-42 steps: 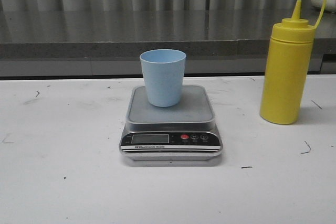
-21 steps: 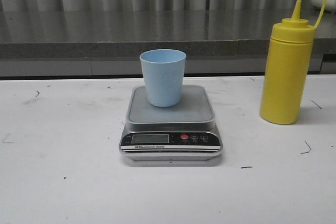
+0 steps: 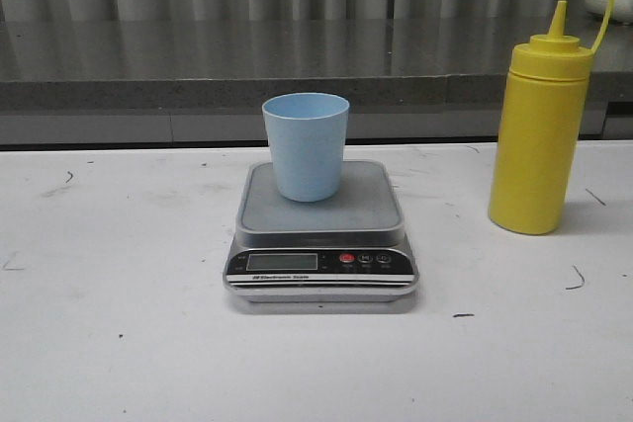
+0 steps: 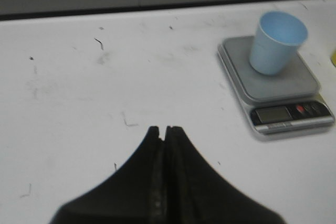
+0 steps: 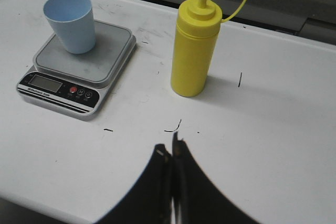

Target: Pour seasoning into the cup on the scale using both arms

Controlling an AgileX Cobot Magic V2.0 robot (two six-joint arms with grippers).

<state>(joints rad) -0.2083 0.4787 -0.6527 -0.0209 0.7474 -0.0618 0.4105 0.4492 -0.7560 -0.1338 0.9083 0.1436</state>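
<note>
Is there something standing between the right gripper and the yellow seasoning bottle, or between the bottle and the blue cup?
Nothing visible does. In the right wrist view, only bare table lies between the shut right gripper and the seasoning bottle. Between the bottle and the cup on the scale there is open table too.

Only text: a white line of print on the scale (image 3: 321, 244) black front panel, lower centre of the front view, under the display (image 3: 283, 261). Looks like "Electronic Scale", barely legible. Display shows no readable digits.
</note>
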